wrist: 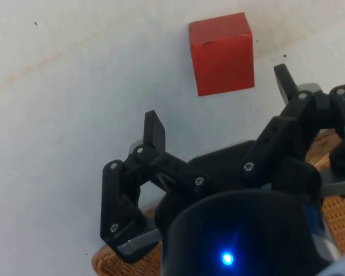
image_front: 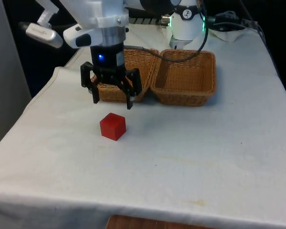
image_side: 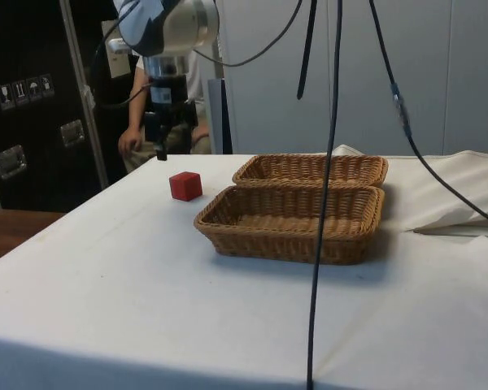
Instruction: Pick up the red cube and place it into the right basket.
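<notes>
Gripper (image_front: 112, 101): fingers spread wide — nothing between them
Red cube (image_front: 113, 126): on the cloth, just below the gripper, untouched

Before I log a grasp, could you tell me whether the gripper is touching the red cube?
Apart: front view shows the open gripper hanging above the red cube.

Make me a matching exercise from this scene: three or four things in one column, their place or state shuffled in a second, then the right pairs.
Things
1. red cube
2. gripper
3. two wicker baskets
4. person

Place or state
A. side by side, nothing in them
B. open, above the cloth
C. on the cloth, not held
D. seated beyond the table in the side view

Pairs: 1-C, 2-B, 3-A, 4-D
</notes>
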